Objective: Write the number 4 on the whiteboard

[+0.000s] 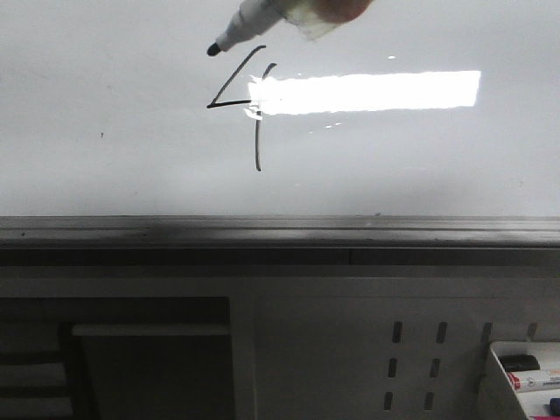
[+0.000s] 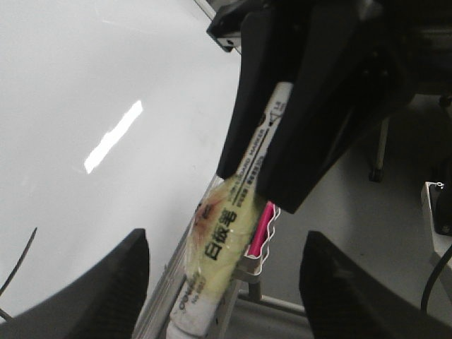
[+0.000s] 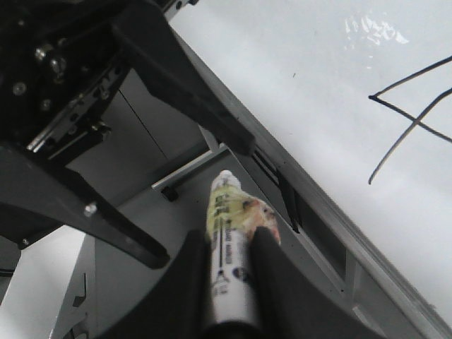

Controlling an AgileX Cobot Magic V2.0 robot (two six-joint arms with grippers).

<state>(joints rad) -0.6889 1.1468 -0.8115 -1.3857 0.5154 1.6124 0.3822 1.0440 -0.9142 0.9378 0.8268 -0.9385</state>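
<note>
Whiteboard [image 1: 105, 157] glossy w/ number 4 [image 1: 241, 105]; right pincer [image 3: 229, 272] pinching marker [image 3: 229, 233], left pincer [image 2: 226, 282] spread

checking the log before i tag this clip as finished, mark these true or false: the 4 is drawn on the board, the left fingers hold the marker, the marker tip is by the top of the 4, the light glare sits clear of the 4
1. A thin black hand-drawn number 4 is on the glossy white whiteboard. True.
2. The left fingers hold the white whiteboard marker. False: they are spread with nothing between them; the right fingers clamp it.
3. The marker's black tip is near the top of the 4. True.
4. The bright rectangular light reflection sits clear of the 4. False: its left end overlaps the vertical stroke.
</note>
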